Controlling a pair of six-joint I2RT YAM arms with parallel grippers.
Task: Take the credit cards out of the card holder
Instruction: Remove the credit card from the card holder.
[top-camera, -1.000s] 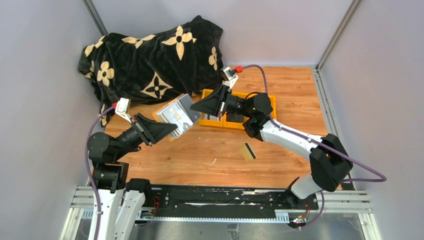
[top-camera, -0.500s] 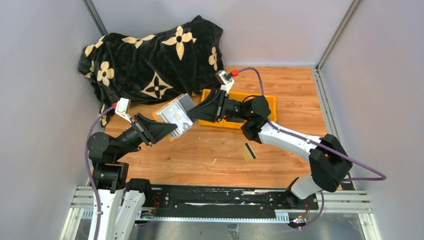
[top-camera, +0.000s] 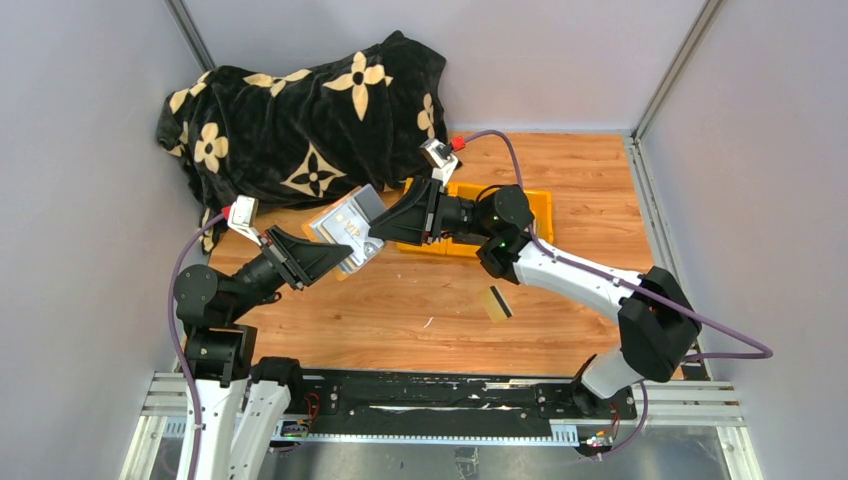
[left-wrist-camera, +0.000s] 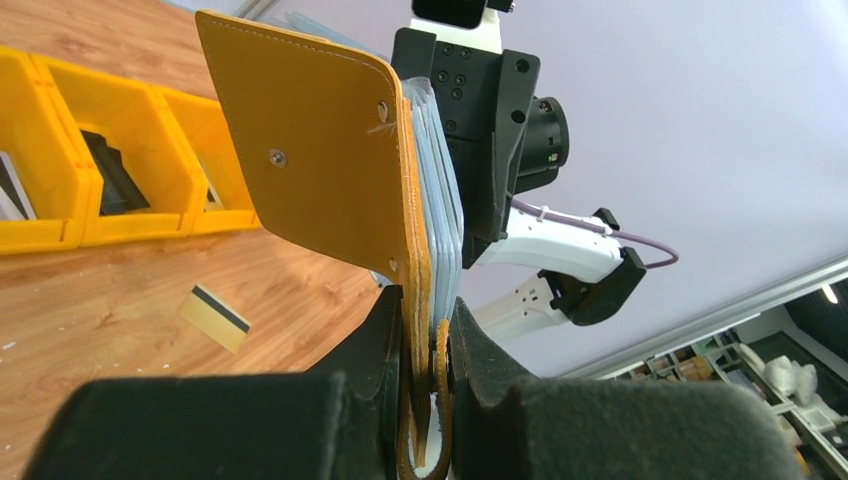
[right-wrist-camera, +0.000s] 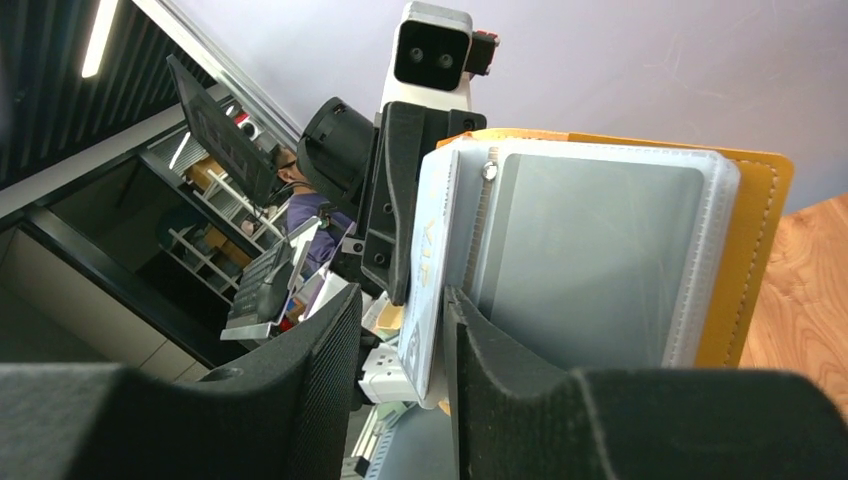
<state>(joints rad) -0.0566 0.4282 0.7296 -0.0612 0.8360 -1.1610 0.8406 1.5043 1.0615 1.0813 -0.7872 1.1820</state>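
My left gripper (top-camera: 340, 262) is shut on the lower edge of the mustard-tan card holder (top-camera: 345, 228) and holds it upright above the table, clear pockets fanned out. In the left wrist view the holder (left-wrist-camera: 320, 170) rises from between my pads (left-wrist-camera: 428, 325). My right gripper (top-camera: 380, 232) is open, its fingers either side of a pale grey-white credit card (right-wrist-camera: 430, 260) that sticks out of the holder's pockets (right-wrist-camera: 600, 250); a gap shows between one finger and the card (right-wrist-camera: 403, 320). A tan-gold credit card with a black stripe (top-camera: 495, 303) lies on the table, also in the left wrist view (left-wrist-camera: 213, 318).
A yellow three-compartment bin (top-camera: 535, 205) sits behind the right arm, with dark items in it (left-wrist-camera: 105, 170). A black blanket with tan flowers (top-camera: 300, 110) is heaped at the back left. Grey walls close in the wooden table (top-camera: 590, 170).
My right gripper has moved slightly left at the card holder, and its fingers now straddle the pale card's edge. The left gripper has kept hold of the holder, which has tilted slightly.
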